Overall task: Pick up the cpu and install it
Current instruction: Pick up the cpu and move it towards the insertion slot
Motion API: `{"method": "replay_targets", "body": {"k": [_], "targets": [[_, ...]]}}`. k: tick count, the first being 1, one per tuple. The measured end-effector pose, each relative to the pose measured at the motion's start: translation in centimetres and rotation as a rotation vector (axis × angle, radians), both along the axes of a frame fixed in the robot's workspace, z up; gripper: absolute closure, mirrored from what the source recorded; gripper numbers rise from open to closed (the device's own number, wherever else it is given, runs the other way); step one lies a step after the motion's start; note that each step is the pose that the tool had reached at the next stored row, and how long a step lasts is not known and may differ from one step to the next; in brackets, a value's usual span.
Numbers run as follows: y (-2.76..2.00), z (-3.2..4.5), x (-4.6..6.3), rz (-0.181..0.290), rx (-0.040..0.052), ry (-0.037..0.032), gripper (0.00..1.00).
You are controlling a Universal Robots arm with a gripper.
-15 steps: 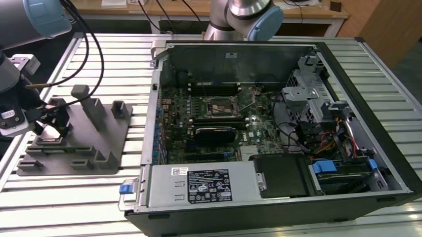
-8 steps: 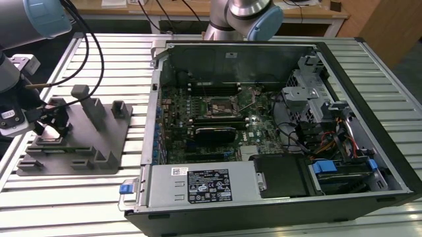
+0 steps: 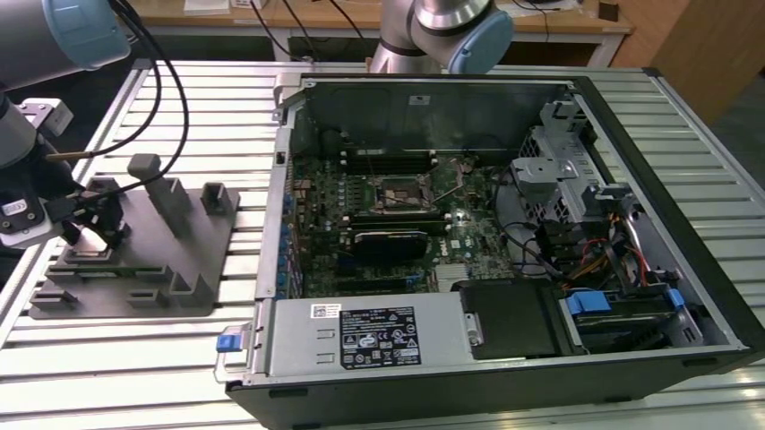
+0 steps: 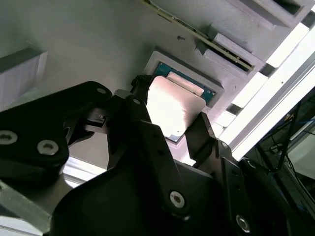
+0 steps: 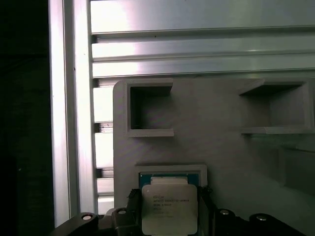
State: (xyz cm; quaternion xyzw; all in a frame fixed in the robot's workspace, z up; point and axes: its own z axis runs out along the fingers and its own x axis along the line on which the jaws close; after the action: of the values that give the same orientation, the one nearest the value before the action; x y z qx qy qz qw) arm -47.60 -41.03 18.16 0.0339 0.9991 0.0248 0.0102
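Fixture tray [image 3: 143, 260] of grey plastic lies on the slatted table [image 3: 120, 367] toward the edge at the exterior view's left. The gripper [image 3: 93, 228] hangs low over the tray's outer end. Just beside the tray stands the open computer case [image 3: 669, 179]. It holds the motherboard [image 3: 358, 206], with the socket [image 3: 400, 190] near the board's middle, and a power supply [image 3: 358, 336] along one wall.

In the second wrist view the cpu [image 4: 172, 105] sits over a grey-rimmed square recess [image 4: 210, 93] in the tray. The black fingers [image 4: 202, 132] are drawn in to two opposite sides and look to press its edges. I cannot tell whether it has left the recess.

In the first wrist view the cpu [image 5: 170, 209] lies between the fingertips, close to one edge of the tray. Two box-shaped pockets [image 5: 147, 110] further in show nothing inside.

As a judgement, the grasp goes best with the fingers square on the chip's edges and the chip kept level, clear of the recess rim.
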Motion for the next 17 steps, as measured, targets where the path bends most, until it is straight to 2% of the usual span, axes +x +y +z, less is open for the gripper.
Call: {"method": "replay_targets", "body": {"k": [13, 17], "targets": [[0.00, 1.92, 0.0, 0.000, 0.0001, -0.0002, 0.45], [0.00, 2.29, 0.0, 0.000, 0.0001, -0.0002, 0.45]]}}
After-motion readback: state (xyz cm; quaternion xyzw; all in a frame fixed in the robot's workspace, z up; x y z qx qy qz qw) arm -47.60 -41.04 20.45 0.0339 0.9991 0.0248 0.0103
